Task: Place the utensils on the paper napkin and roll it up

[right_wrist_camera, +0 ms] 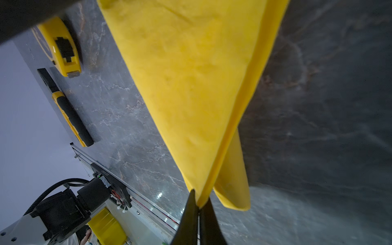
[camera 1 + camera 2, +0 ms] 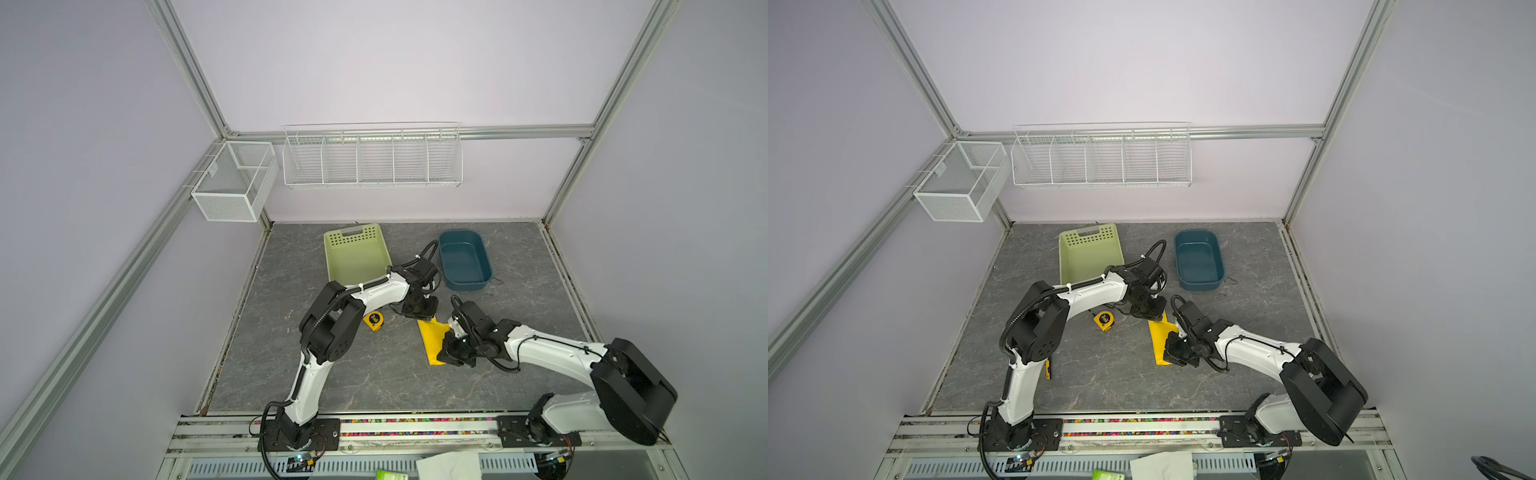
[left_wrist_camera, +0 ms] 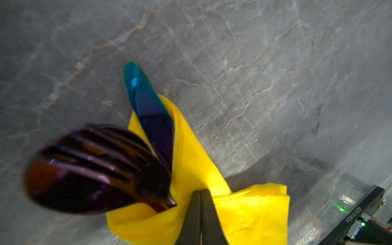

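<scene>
Mid-table over the grey marbled tabletop: a bright yellow paper napkin, wrapped into a narrow bundle with its long axis running far to near. Sticking out of its far end: slim dark utensils, a purplish tined head beside a blue-green one. Pinched tight at that far end by the left gripper, fingertips pressed together on paper. Clamped likewise at the near fold by the right gripper.
</scene>
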### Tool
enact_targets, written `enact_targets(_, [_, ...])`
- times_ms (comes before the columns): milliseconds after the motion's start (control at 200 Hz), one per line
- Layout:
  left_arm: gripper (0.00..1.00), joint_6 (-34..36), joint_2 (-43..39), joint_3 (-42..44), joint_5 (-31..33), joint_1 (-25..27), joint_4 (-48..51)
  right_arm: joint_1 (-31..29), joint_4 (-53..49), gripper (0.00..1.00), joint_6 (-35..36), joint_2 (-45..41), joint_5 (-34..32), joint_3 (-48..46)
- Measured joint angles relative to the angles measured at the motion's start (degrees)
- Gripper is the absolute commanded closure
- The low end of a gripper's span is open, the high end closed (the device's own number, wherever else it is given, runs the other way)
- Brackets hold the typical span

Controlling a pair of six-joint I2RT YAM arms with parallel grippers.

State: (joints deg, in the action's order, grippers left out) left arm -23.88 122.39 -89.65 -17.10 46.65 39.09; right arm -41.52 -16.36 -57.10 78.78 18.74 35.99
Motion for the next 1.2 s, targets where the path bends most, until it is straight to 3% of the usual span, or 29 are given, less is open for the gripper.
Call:
enact_targets(500, [1.00,0.5,-0.5,1.0,0.4,0.0,-1.1,4.2,-2.8,0.93,2.8,-0.3,-2.4,-1.4])
enact_targets(730, [0.97,0.5,-1.4,1.2,2.1,0.0,-0.6,4.6,-1.0,0.93,4.0,2.0,-0.5,-1.5])
enact_targets(915, [0.92,0.3,-5.3,0.5,1.9,0.0,0.7,4.7,-0.5,0.93,4.0,2.1,0.1,-1.7])
enact_targets(1200, [0.96,-2.6,-12.9,4.5,-3.7,2.2,-2.1,4.8,-0.1,0.93,4.0,2.1,0.6,-1.8])
